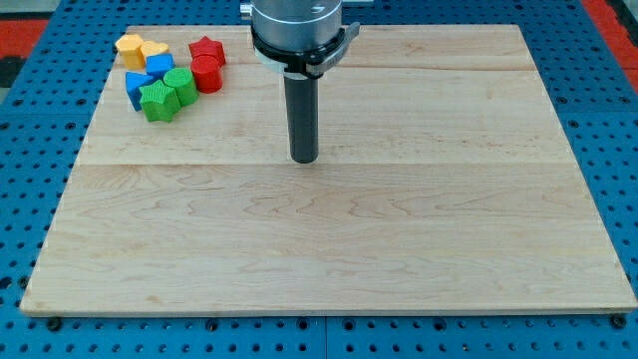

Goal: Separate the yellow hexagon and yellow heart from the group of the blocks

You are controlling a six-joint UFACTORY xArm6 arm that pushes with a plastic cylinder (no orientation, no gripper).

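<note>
A cluster of blocks sits at the view's top left of the wooden board (pixel 329 239). The yellow hexagon (pixel 130 46) is at the cluster's far left top, with the yellow heart (pixel 154 50) touching it on the right. Below them lie two blue blocks (pixel 159 65) (pixel 138 86), two green blocks (pixel 180 85) (pixel 157 102), a red cylinder (pixel 207 73) and a red star (pixel 207 49). My tip (pixel 304 159) rests on the board well to the right of and below the cluster, touching no block.
The board lies on a blue perforated table (pixel 40 150). The arm's grey mount (pixel 296 30) hangs over the board's top middle.
</note>
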